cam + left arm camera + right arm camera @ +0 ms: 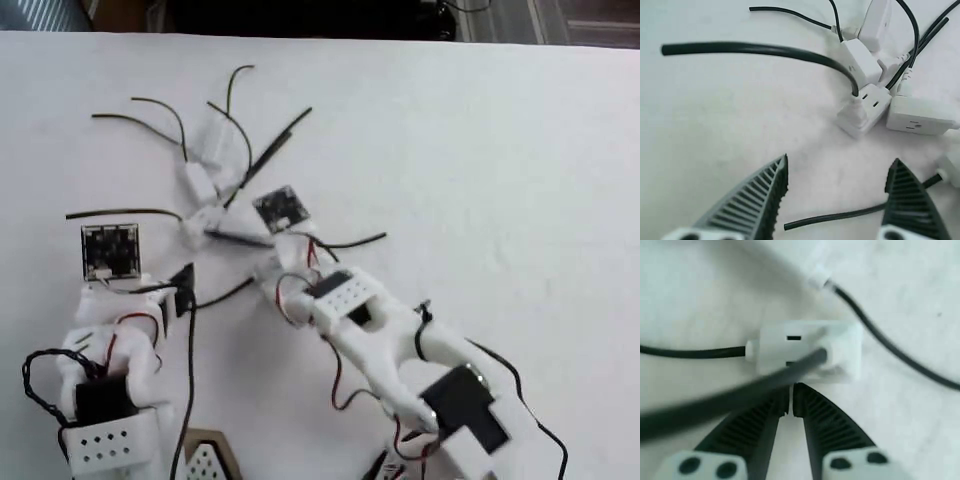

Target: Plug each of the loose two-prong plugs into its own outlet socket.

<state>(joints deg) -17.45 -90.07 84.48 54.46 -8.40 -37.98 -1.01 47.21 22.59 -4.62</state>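
Observation:
Several white outlet sockets and plugs with short black cables lie clustered on the white table (500,150) around a socket (200,185). My left gripper (170,290) is open just short of the cluster. In the left wrist view its fingers (760,200) spread wide, with a two-slot socket (865,107) and a second socket (917,115) ahead of them. My right gripper (791,390) is shut, its tips right at a white socket block (805,347). A blurred black cable (715,400) crosses over those tips; I cannot tell whether it is pinched. The right gripper (272,265) sits at the cluster's near edge.
Loose black cables (150,105) fan out behind the cluster, and one cable (830,217) lies between my left fingers. Square camera boards (110,250) ride on the wrists. A dark wedge-shaped piece (205,460) sits at the front edge. Open tabletop stretches to the right.

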